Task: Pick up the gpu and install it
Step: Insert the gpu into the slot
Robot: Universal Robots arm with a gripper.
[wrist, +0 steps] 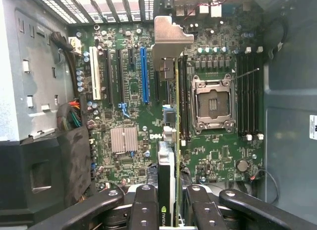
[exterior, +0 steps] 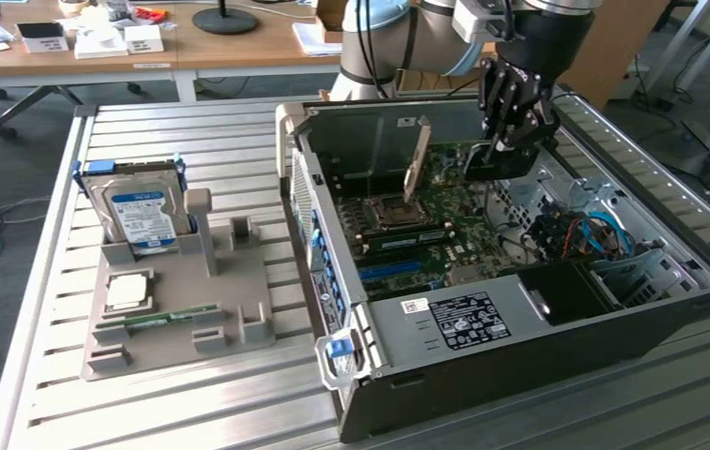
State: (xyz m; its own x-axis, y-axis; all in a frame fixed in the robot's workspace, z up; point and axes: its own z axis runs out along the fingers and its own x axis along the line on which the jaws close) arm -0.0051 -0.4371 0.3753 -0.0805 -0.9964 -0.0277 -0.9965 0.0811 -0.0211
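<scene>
Slatted metal table (exterior: 204,131) bearing two things.
A grey parts holder (exterior: 179,323) lies flat toward the exterior view's left; an open computer case (exterior: 518,342) lies on its side just beside it, toward the exterior view's right.

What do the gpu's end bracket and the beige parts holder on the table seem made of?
The gpu bracket: sheet metal, dull silver-grey, with a bent tab. The parts holder: probably plastic, matte beige, with moulded or printed slots.
</scene>
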